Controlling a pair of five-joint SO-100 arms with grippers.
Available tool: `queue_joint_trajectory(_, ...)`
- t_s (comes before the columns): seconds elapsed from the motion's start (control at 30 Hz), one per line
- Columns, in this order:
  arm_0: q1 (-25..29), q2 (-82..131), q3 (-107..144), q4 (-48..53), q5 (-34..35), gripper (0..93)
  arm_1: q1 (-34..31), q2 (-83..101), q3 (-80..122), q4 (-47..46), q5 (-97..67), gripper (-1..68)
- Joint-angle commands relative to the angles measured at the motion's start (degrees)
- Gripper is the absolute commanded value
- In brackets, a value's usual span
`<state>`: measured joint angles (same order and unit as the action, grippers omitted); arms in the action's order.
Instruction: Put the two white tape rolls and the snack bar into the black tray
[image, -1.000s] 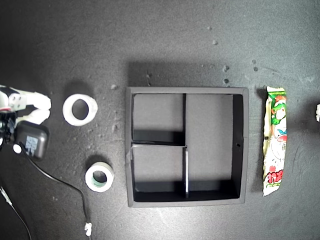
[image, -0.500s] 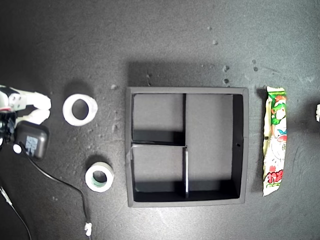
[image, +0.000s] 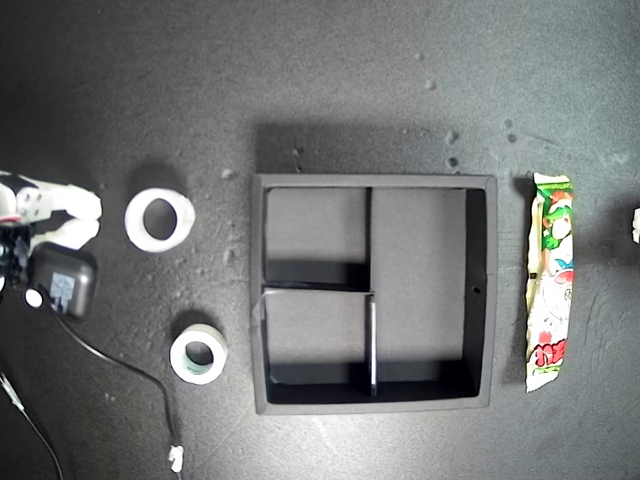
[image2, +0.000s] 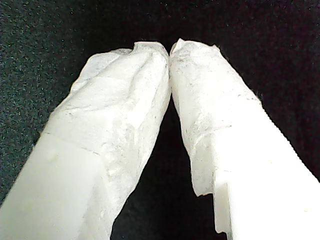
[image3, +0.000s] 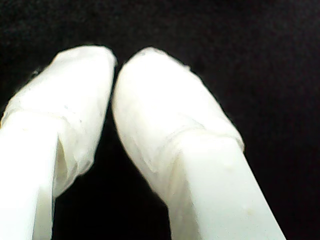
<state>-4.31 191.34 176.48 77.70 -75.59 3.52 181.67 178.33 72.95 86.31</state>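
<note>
Tape rolls: plain white ring (image: 159, 220) and green-rimmed white ring (image: 198, 354), light, rigid, best pinched across the wall. Glossy snack bar (image: 550, 281), slippery, lies beyond the empty black tray (image: 258, 300). My first gripper (image2: 169, 49) and my second gripper (image3: 114, 61) are closed and empty, with no task item at either's jaws.

arm at the exterior view's left edge (image: 40, 235): mostly cut off, can't tell if it's first or second
white bit at the exterior view's right edge (image: 636, 225): just a sliver, no idea what it is
snack bar (image: 551, 280) print: too small to read
second wrist view: blurry fingers (image3: 165, 135), only black behind
</note>
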Motion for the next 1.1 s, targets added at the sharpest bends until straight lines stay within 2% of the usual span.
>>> queue_joint_trajectory(0.0, -0.09, 2.72, 3.34, 2.11, -0.53, 0.2, -0.26, -0.26, 0.62, 0.26, -7.29, 0.0)
queue_joint_trajectory(0.3, -0.09, 2.72, 3.34, 2.20, -1.67, 0.2, -0.09, -0.26, 0.62, 0.00, -7.29, 0.0)
queue_joint_trajectory(0.4, -0.70, 2.72, 3.34, 2.20, -2.72, 0.2, 3.34, -0.26, 0.62, -1.32, -7.29, 0.0)
queue_joint_trajectory(0.47, -2.46, 2.72, 3.34, 2.20, -7.65, 0.2, 6.42, -0.26, 0.62, -1.49, -7.29, 0.0)
queue_joint_trajectory(0.53, -3.52, 2.64, 3.34, 2.02, -6.06, 0.2, 7.91, -0.26, 0.62, -2.11, -6.86, 0.0)
queue_joint_trajectory(0.67, -1.93, 2.64, 3.34, -4.39, -2.55, 0.2, 4.75, -0.26, 0.62, -7.56, -8.61, 0.0)
queue_joint_trajectory(0.73, 2.55, 2.72, 3.34, -5.63, -9.40, 0.2, 2.20, -0.26, 0.62, -14.06, -18.37, -0.1)
queue_joint_trajectory(0.77, 3.96, 2.72, 3.34, -6.50, -10.46, 1.4, 0.26, -0.26, 0.62, -17.31, -23.12, -0.1)
queue_joint_trajectory(0.83, 5.71, 2.72, 3.34, -13.27, 0.62, 1.0, -2.20, -0.26, 0.62, -21.45, -28.56, -0.1)
queue_joint_trajectory(0.9, 8.09, 2.72, 3.34, -19.07, 7.82, 1.2, -2.72, -0.26, 0.62, -22.32, -26.98, -0.1)
queue_joint_trajectory(0.97, 9.76, 2.64, 1.93, -21.71, 10.46, 2.8, -0.62, -0.26, 0.62, -20.21, -13.27, -0.2)
queue_joint_trajectory(1.07, 11.25, 2.64, -2.90, -22.50, 12.39, 7.8, -1.14, -0.26, 0.62, -16.79, 12.22, -0.2)
